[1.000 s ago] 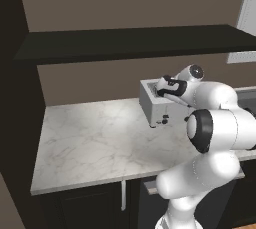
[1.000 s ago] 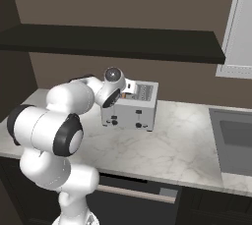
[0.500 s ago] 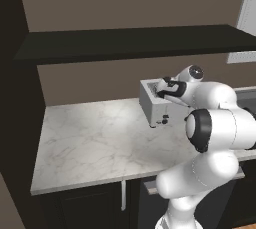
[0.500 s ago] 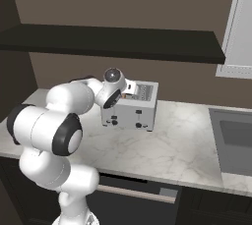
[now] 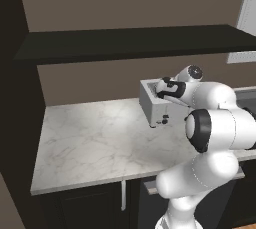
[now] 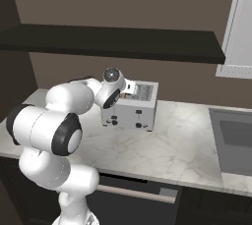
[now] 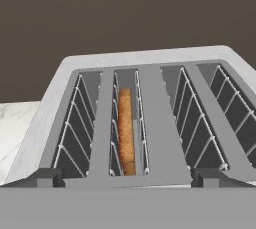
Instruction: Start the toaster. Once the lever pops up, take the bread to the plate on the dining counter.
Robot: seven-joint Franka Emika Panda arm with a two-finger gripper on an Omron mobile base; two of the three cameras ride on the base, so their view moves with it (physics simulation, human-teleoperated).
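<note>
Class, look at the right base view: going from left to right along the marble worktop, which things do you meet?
White robot arm with dark joints → boxy silver-grey metal toaster → bare stretch of pale grey-veined marble worktop → built-in grey sink.

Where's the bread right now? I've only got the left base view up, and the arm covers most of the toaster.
Observer: In the hand view the bread stands on edge in the toaster, in the second slot from the left as that view shows it.
Operator: Are the other slots empty?
Observer: Yes, the other three slots show only bare wire guides.
Operator: Can you see the front controls?
Observer: The right base view shows the front face with small dark knobs low on it, clear of the arm.
Operator: And the gripper?
Observer: The gripper hangs just above the toaster's near edge; its tips are barely in frame, so open or shut is unclear.
</note>
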